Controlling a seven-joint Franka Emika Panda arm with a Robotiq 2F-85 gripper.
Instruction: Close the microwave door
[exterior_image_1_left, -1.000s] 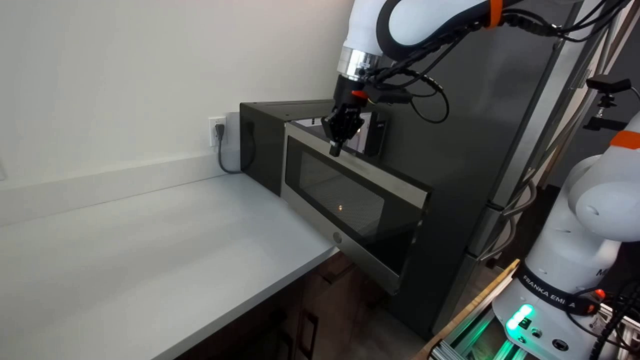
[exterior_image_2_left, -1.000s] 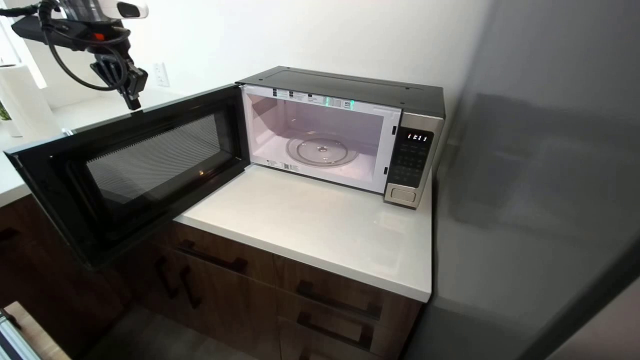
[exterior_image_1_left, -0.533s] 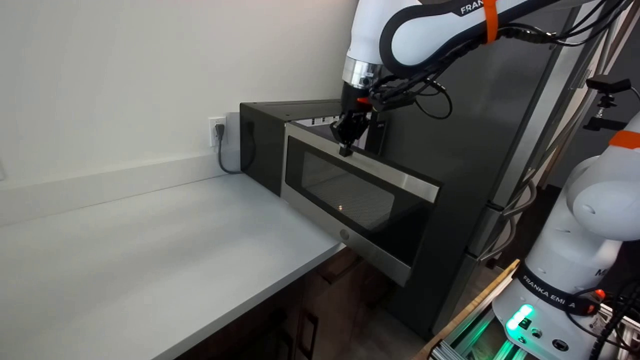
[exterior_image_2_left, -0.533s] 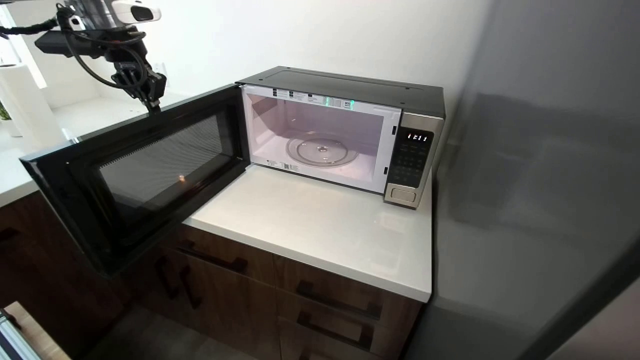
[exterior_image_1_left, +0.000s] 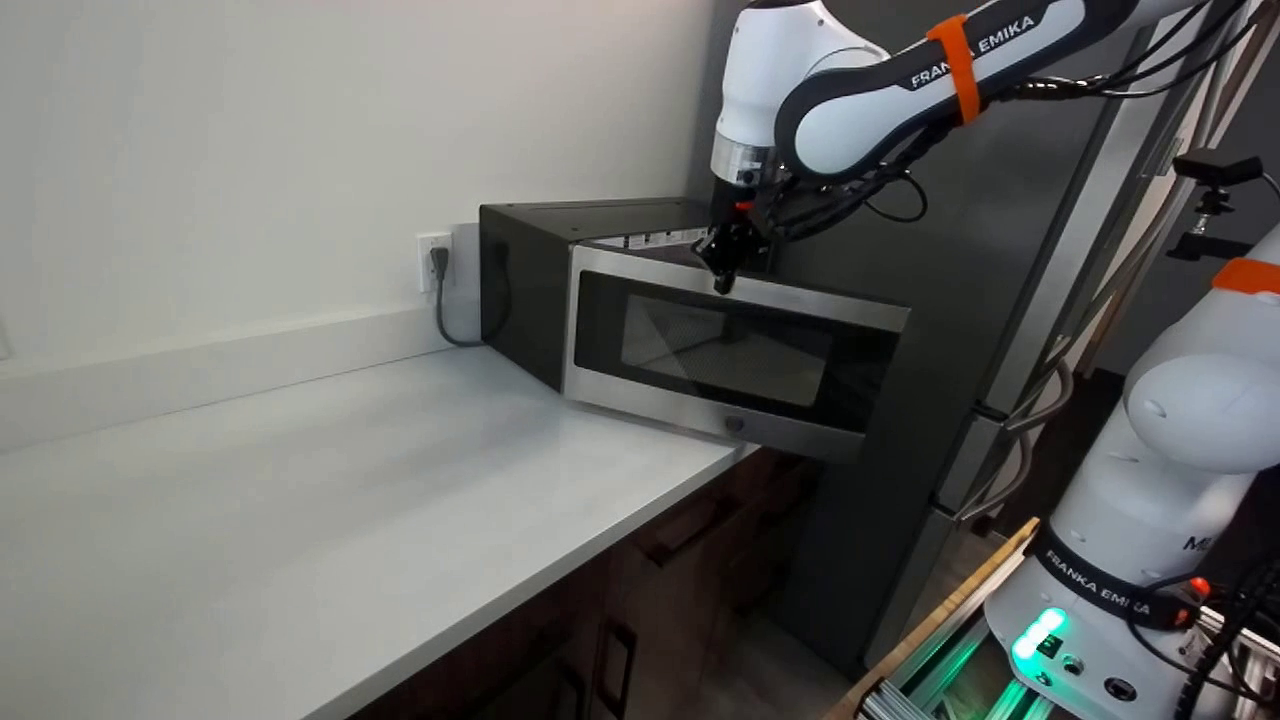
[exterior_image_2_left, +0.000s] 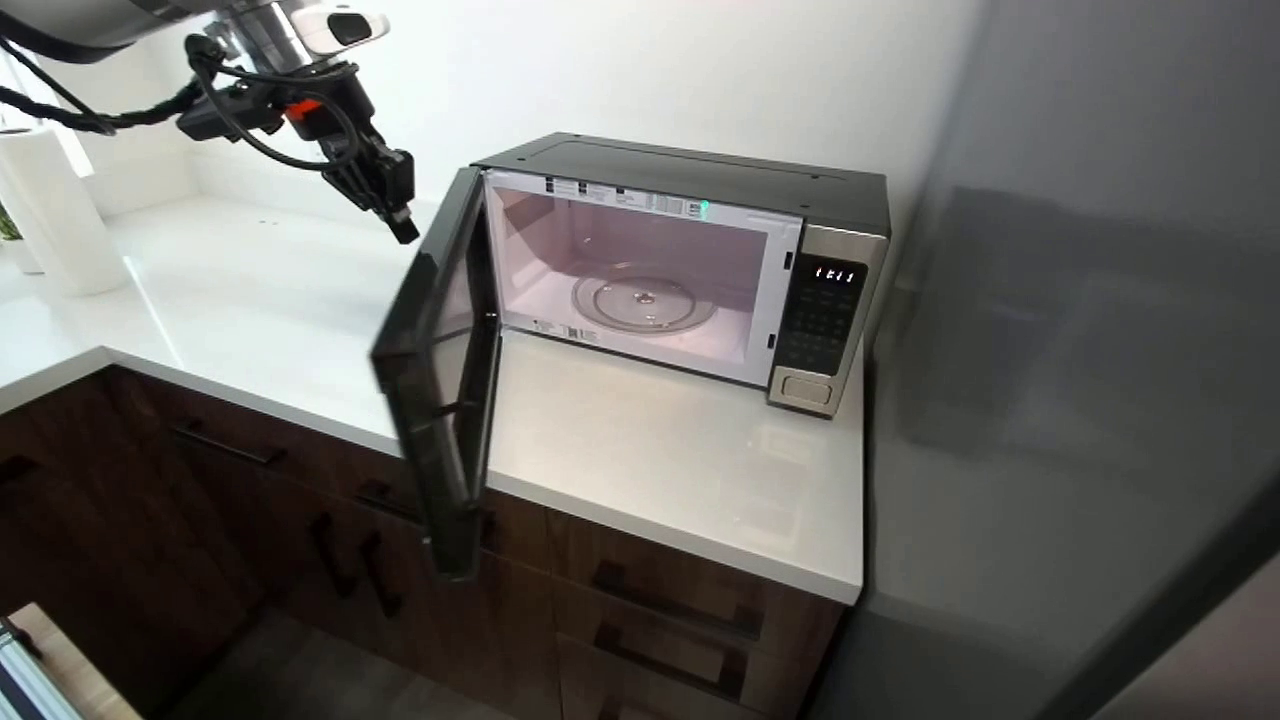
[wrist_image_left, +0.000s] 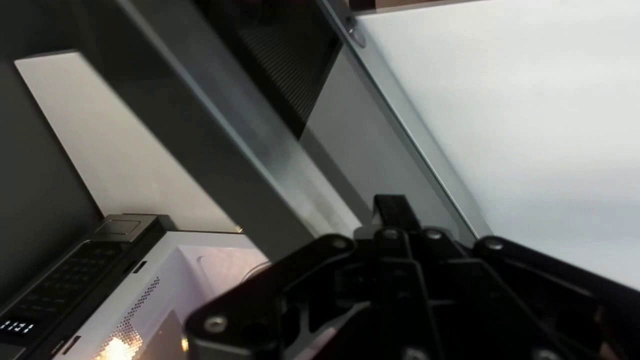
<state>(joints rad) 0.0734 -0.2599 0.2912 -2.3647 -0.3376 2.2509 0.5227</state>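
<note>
The microwave (exterior_image_1_left: 525, 290) is a dark boxy oven on the counter; its cavity and lit display show in an exterior view (exterior_image_2_left: 835, 275). Its door (exterior_image_1_left: 720, 345) stands partly open, hinged at the left of the cavity, and shows nearly edge-on in an exterior view (exterior_image_2_left: 425, 340). My gripper (exterior_image_1_left: 722, 284) is shut and empty, fingertips down, on the door's outer side near its top metal strip. A small gap shows between the fingertips (exterior_image_2_left: 404, 230) and the door's top edge. In the wrist view the closed fingertips (wrist_image_left: 395, 210) lie over the door front (wrist_image_left: 270, 130).
A white counter (exterior_image_1_left: 350, 480) runs under the microwave, with dark wood drawers (exterior_image_2_left: 650, 600) below. A tall dark fridge (exterior_image_1_left: 900, 250) stands beside it. A plugged cord (exterior_image_1_left: 440, 290) hangs at the wall. A paper towel roll (exterior_image_2_left: 60, 210) stands on the far counter.
The door has swung from wide open towards the microwave body. My gripper has moved the same way along its outer side and stays shut.
</note>
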